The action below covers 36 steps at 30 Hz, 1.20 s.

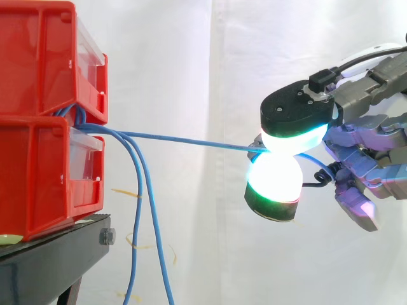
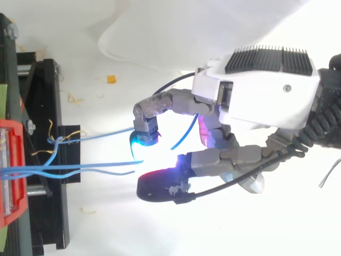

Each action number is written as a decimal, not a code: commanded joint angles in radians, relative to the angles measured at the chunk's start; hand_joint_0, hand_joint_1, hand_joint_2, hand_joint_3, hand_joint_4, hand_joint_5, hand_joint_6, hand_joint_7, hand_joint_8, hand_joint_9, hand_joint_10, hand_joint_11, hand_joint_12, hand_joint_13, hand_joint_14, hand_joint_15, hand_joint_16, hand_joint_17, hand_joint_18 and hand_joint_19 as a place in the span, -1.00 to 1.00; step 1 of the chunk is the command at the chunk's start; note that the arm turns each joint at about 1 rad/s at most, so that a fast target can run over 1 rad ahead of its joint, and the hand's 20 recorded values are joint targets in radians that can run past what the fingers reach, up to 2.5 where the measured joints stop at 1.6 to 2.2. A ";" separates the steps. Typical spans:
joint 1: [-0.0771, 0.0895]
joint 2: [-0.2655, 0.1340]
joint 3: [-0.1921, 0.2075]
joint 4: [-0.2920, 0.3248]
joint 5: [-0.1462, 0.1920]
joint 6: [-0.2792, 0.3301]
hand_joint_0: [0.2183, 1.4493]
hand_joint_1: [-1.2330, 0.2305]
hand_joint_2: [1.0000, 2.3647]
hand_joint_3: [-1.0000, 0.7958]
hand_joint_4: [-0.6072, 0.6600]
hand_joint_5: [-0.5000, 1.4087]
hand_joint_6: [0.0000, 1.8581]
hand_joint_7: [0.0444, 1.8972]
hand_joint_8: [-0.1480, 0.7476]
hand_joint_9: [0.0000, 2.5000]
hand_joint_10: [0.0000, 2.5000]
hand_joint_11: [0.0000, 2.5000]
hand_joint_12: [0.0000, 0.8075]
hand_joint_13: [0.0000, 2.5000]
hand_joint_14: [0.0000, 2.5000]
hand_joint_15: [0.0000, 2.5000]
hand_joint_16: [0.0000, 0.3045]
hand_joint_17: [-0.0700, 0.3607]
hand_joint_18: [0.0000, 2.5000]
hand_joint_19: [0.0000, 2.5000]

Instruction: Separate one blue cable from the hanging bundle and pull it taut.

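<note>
— White curtain [image 1: 191, 63] behind; where's the blue cable [image 1: 184, 140]?
— Taut from between the stacked red bins [image 1: 38, 63] at nine o'clock to the hand [image 1: 362, 159] at three, pinched between glowing pads [image 1: 273, 181].
— Others?
— Two loose cables [image 1: 137, 241] droop toward six, past the black stand [image 1: 51, 260].

Side view looks level across the work at close range, red bins [image 1: 44, 76] at frame left; top view looks straight down, equally near, both sharing the bins, blue cable [image 1: 191, 142] and hand [image 1: 365, 136].
</note>
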<state>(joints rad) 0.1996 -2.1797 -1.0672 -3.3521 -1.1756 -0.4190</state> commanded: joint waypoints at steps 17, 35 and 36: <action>0.000 0.000 0.000 0.000 -0.001 0.002 -0.21 -0.28 -1.00 0.13 0.21 -0.35 -0.45 0.23 -0.25 0.70 -0.98 -0.54 -0.06 0.31 -0.98 -0.43 -0.60 -0.04 -0.05 -0.49; 0.001 0.000 0.000 0.071 0.001 0.002 -0.21 -0.28 -0.99 0.11 0.22 -0.35 -0.45 0.22 -0.25 0.69 -0.98 -0.53 -0.06 0.31 -0.98 -0.43 -0.60 -0.05 -0.06 -0.48; 0.001 0.000 0.000 0.071 0.001 0.002 -0.21 -0.28 -0.99 0.11 0.20 -0.35 -0.45 0.22 -0.27 0.70 -0.98 -0.53 -0.05 0.31 -0.98 -0.42 -0.61 -0.05 -0.06 -0.47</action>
<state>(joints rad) 0.2013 -2.1798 -1.0674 -3.2848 -1.1761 -0.4172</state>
